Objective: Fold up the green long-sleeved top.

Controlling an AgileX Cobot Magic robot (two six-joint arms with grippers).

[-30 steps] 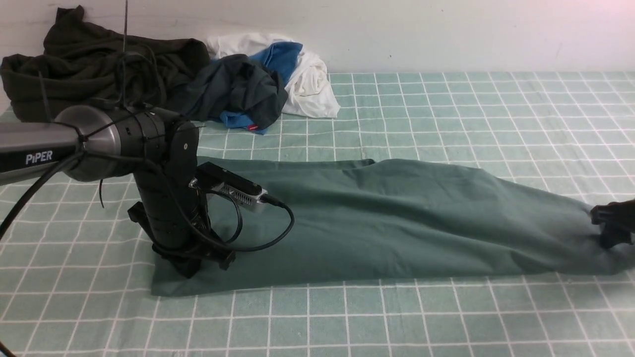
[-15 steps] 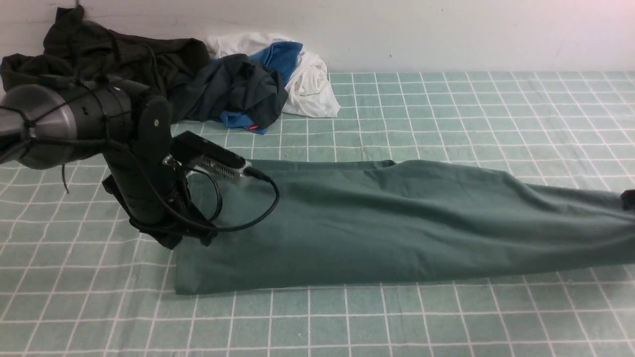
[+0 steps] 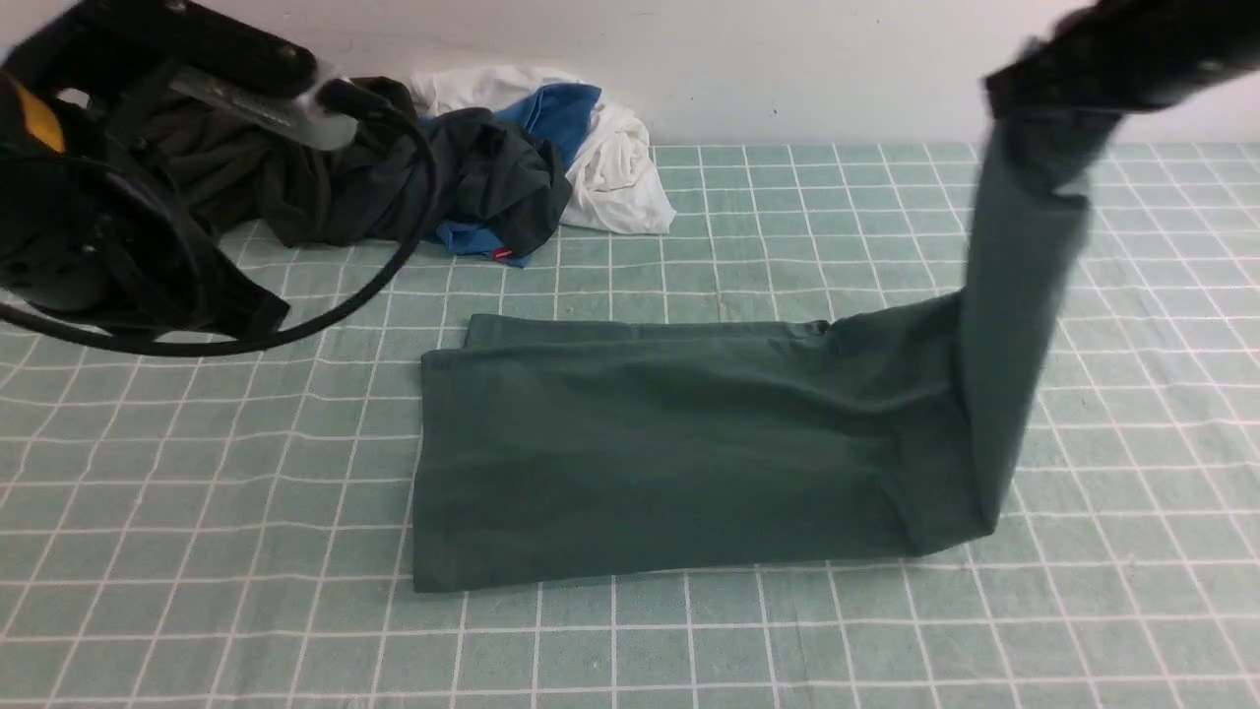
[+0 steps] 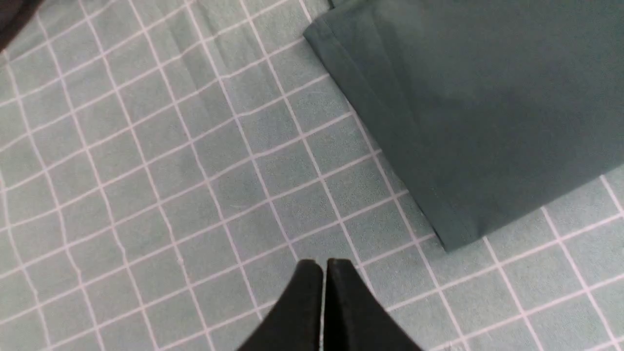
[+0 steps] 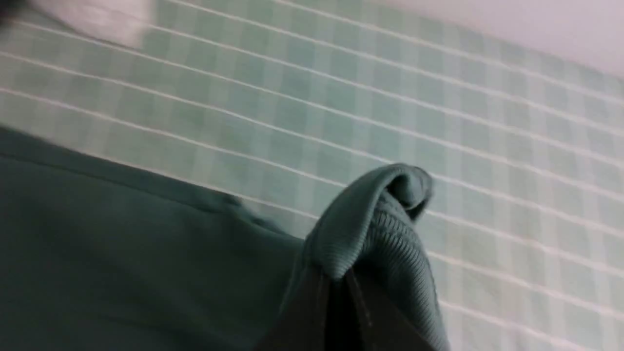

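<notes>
Lifting had raised one end of the green top (image 3: pixel 640 453) toward the upper right of the front view, pinched in the right pincer (image 5: pixel 336 280); earlier it lay flat. The rest sat mid-worktop (image 3: pixel 246 630). Left pincer (image 4: pixel 324 265), pressed together, had left the cloth. Judged: sleeve fold underway.

R pincer (image 5: pixel 336 287) — blurred in front view; L arm (image 3: pixel 128 197) — cut off.
</notes>
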